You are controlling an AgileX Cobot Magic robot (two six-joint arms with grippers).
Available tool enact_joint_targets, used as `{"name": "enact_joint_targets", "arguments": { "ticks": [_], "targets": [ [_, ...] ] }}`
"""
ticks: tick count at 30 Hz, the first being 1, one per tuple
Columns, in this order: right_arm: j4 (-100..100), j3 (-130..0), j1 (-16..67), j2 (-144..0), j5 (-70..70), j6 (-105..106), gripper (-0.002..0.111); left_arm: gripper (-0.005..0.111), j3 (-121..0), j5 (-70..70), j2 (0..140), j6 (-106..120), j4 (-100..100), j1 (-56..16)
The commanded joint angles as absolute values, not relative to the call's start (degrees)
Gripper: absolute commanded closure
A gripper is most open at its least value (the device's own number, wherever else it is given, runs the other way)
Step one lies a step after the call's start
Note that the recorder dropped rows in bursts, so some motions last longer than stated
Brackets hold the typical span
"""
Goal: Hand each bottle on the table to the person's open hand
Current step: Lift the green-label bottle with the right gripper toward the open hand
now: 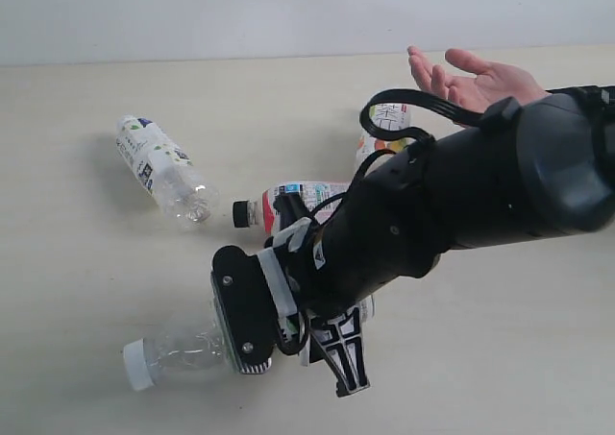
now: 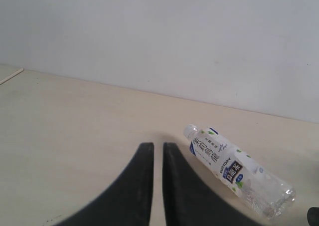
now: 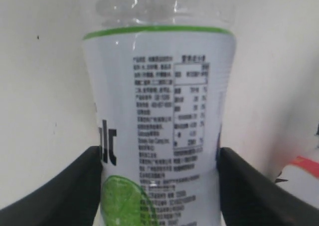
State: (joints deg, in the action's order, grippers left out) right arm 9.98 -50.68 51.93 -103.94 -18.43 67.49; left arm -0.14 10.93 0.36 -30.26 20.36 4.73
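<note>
Right gripper (image 3: 159,158) straddles the lime bottle (image 1: 183,347), which lies on its side on the table (image 1: 77,262), low and left in the exterior view. Its 2 fingers (image 3: 75,191) stand apart at the label's flanks; whether they clamp cannot be told. Left gripper (image 2: 153,146): fingers together, empty, with the dark-print bottle (image 2: 234,173) lying on the table beyond and below. Pink bottle (image 1: 307,197) and orange bottle (image 1: 384,128) lie between the lime bottle and the open hand (image 1: 476,82).

Bulky black arm (image 1: 480,195), looped black cable (image 1: 404,93), black-and-white tool (image 1: 300,373)
</note>
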Motion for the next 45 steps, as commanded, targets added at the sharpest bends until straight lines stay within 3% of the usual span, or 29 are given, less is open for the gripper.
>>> {"name": "enact_joint_targets", "arguments": {
  "ticks": [1, 4, 11, 20, 30, 36, 45],
  "targets": [
    [14.6, -51.1, 52.0, -103.9, -17.9, 67.5, 0.087, 0.097, 0.0, 10.8, 0.0, -30.2, 20.2, 4.4],
    [14.6, -51.1, 52.0, -103.9, -17.9, 67.5, 0.108, 0.097, 0.0, 10.8, 0.0, -30.2, 20.2, 4.4],
    [20.1, -51.1, 52.0, -99.6, -17.9, 67.2, 0.108, 0.097, 0.0, 10.8, 0.0, -30.2, 20.2, 4.4],
    [20.4, -51.3, 52.0, -88.3, -18.7, 42.4, 0.108, 0.097, 0.0, 10.8, 0.0, -30.2, 20.2, 4.4],
    [-13.4, -56.5, 47.5, -87.4, -36.7, 0.0, 0.108, 0.097, 0.0, 10.8, 0.0, -30.2, 20.2, 4.4],
    [-18.6, -63.9, 42.4, -87.4, -47.4, -3.2, 0.108, 0.097, 0.0, 10.8, 0.0, -30.2, 20.2, 4.4],
    [-18.6, -73.3, 32.6, -87.4, -51.5, -5.7, 0.108, 0.097, 0.0, 10.8, 0.0, -30.2, 20.2, 4.4]
  ]
}}
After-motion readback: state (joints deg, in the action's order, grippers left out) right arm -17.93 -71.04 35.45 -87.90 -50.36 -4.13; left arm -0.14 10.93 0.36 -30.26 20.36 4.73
